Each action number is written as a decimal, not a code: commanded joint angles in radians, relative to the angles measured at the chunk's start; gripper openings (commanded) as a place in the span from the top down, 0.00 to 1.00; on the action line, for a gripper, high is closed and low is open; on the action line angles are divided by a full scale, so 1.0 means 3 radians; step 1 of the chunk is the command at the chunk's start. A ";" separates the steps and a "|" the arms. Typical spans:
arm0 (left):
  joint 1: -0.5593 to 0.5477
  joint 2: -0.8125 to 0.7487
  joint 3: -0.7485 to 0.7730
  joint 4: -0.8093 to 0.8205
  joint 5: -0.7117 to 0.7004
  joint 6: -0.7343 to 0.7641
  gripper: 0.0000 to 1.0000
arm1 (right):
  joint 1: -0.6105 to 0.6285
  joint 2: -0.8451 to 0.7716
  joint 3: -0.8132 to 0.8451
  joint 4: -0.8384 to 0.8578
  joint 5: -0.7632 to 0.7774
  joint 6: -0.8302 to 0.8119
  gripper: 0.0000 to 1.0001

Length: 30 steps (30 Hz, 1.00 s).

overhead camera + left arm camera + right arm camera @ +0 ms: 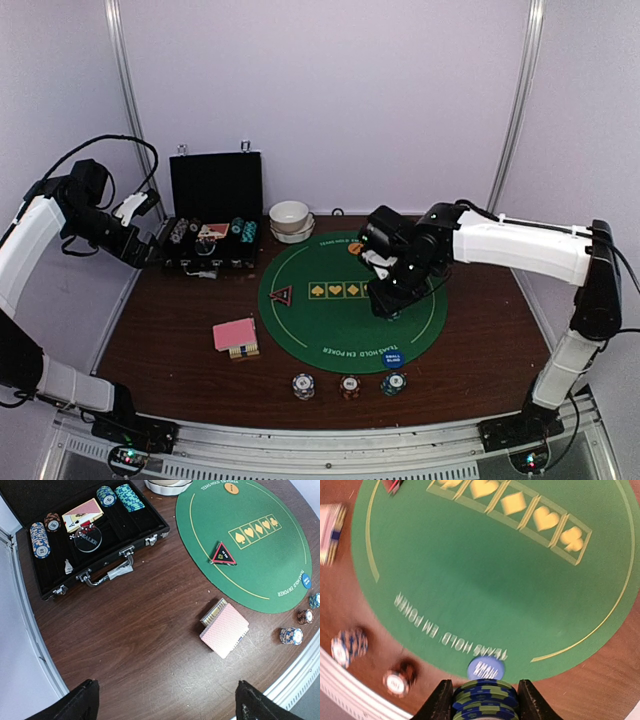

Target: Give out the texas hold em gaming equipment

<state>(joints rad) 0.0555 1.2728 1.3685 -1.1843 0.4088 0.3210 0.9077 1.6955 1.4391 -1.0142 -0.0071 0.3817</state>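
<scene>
My right gripper (385, 303) hangs over the near part of the green poker mat (345, 320), shut on a stack of blue-and-green striped chips (485, 704). The blue disc (486, 668) lies on the mat's edge just below the stack. My left gripper (167, 702) is open and empty, high over bare table beside the chip case (213, 240). The pink-backed card deck (225, 629) lies left of the mat. The red triangle (281, 295) and orange disc (354, 248) sit on the mat. Three chip stacks (349, 386) stand along the near edge.
The open black case (95, 535) holds more chip stacks, a few cards and a clear dealer button. Stacked white bowls (291, 220) stand behind the mat. The table's metal front rail (330, 445) runs just beyond the three chip stacks.
</scene>
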 commanded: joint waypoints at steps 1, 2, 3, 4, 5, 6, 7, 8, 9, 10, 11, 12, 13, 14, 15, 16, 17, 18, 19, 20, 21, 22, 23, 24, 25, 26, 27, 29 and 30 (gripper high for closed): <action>0.0025 -0.0030 0.0063 -0.0013 0.0048 0.0036 0.02 | -0.0428 0.0374 0.0461 0.0019 0.0181 0.0008 0.89; 0.0025 -0.0026 0.0061 -0.0012 0.0053 0.0043 0.02 | -0.0525 0.0480 0.0577 0.0069 0.0167 0.0006 0.89; 0.0025 -0.0025 0.0061 -0.0010 0.0061 0.0046 0.02 | -0.0612 0.0605 0.0713 0.0103 0.0156 0.0002 0.90; 0.0025 -0.0022 0.0064 -0.0010 0.0072 0.0046 0.02 | -0.0700 0.0750 0.0866 0.0123 0.0154 -0.0010 0.90; 0.0025 -0.0014 0.0072 -0.0016 0.0079 0.0049 0.02 | -0.0780 0.0901 0.1030 0.0121 0.0168 -0.0027 0.91; 0.0025 -0.0013 0.0079 -0.0021 0.0091 0.0050 0.02 | -0.0851 0.1055 0.1213 0.0107 0.0185 -0.0035 0.91; 0.0025 -0.0006 0.0085 -0.0022 0.0091 0.0048 0.02 | -0.0923 0.1216 0.1378 0.0100 0.0190 -0.0057 0.91; 0.0025 -0.0012 0.0083 -0.0024 0.0096 0.0054 0.02 | -0.0979 0.1362 0.1550 0.0098 0.0195 -0.0071 0.92; 0.0025 -0.0016 0.0079 -0.0023 0.0097 0.0062 0.03 | -0.1039 0.1523 0.1717 0.0091 0.0207 -0.0088 0.92; 0.0025 -0.0021 0.0071 -0.0022 0.0106 0.0069 0.02 | -0.1086 0.1669 0.1879 0.0081 0.0211 -0.0103 0.92; 0.0025 -0.0023 0.0063 -0.0024 0.0112 0.0074 0.02 | -0.1131 0.1810 0.2054 0.0065 0.0209 -0.0106 0.93; 0.0025 -0.0023 0.0050 -0.0023 0.0122 0.0080 0.02 | -0.1174 0.1949 0.2255 0.0061 0.0205 -0.0115 0.93; 0.0025 -0.0021 0.0043 -0.0021 0.0126 0.0083 0.02 | -0.1207 0.2070 0.2401 0.0051 0.0227 -0.0116 0.93; 0.0025 -0.0017 0.0033 -0.0024 0.0133 0.0084 0.02 | -0.1242 0.2191 0.2545 0.0047 0.0226 -0.0117 0.93; 0.0025 -0.0010 0.0030 -0.0025 0.0146 0.0085 0.03 | -0.1272 0.2305 0.2664 0.0046 0.0225 -0.0121 0.93; 0.0025 -0.0001 0.0026 -0.0025 0.0150 0.0086 0.03 | -0.1299 0.2403 0.2782 0.0047 0.0231 -0.0117 0.93; 0.0025 0.0011 0.0029 -0.0022 0.0157 0.0086 0.03 | -0.1325 0.2495 0.2883 0.0045 0.0227 -0.0113 0.92; 0.0025 0.0021 0.0032 -0.0022 0.0159 0.0086 0.03 | -0.1346 0.2570 0.2966 0.0052 0.0216 -0.0112 0.92; 0.0025 0.0027 0.0035 -0.0023 0.0160 0.0084 0.03 | -0.1373 0.2641 0.3025 0.0068 0.0197 -0.0107 0.92; 0.0025 0.0036 0.0035 -0.0025 0.0169 0.0085 0.02 | -0.1389 0.2702 0.3077 0.0083 0.0186 -0.0105 0.91; 0.0025 0.0039 0.0035 -0.0022 0.0175 0.0085 0.03 | -0.1405 0.2756 0.3125 0.0099 0.0184 -0.0102 0.91; 0.0024 0.0037 0.0036 -0.0024 0.0178 0.0084 0.03 | -0.1420 0.2809 0.3150 0.0115 0.0182 -0.0098 0.91; 0.0025 0.0042 0.0035 -0.0021 0.0177 0.0085 0.02 | -0.1436 0.2848 0.3163 0.0136 0.0174 -0.0096 0.91; 0.0025 0.0048 0.0035 -0.0024 0.0180 0.0086 0.02 | -0.1448 0.2874 0.3169 0.0165 0.0159 -0.0095 0.90; 0.0025 0.0051 0.0035 -0.0021 0.0180 0.0090 0.03 | -0.1459 0.2901 0.3176 0.0198 0.0152 -0.0096 0.90; 0.0025 0.0059 0.0035 -0.0020 0.0176 0.0091 0.02 | -0.1465 0.2925 0.3186 0.0218 0.0149 -0.0092 0.90; 0.0025 0.0060 0.0035 -0.0025 0.0177 0.0091 0.03 | -0.1474 0.2956 0.3200 0.0222 0.0136 -0.0091 0.90; 0.0025 0.0072 0.0032 -0.0021 0.0180 0.0091 0.03 | -0.1484 0.3025 0.3248 0.0222 0.0097 -0.0079 0.89; 0.0025 0.0080 0.0031 -0.0025 0.0177 0.0091 0.02 | -0.1486 0.3060 0.3287 0.0210 0.0084 -0.0074 0.89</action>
<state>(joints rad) 0.0555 1.2850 1.3685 -1.1904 0.4427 0.3325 0.4706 2.5820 2.3703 -0.9676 0.0303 0.3618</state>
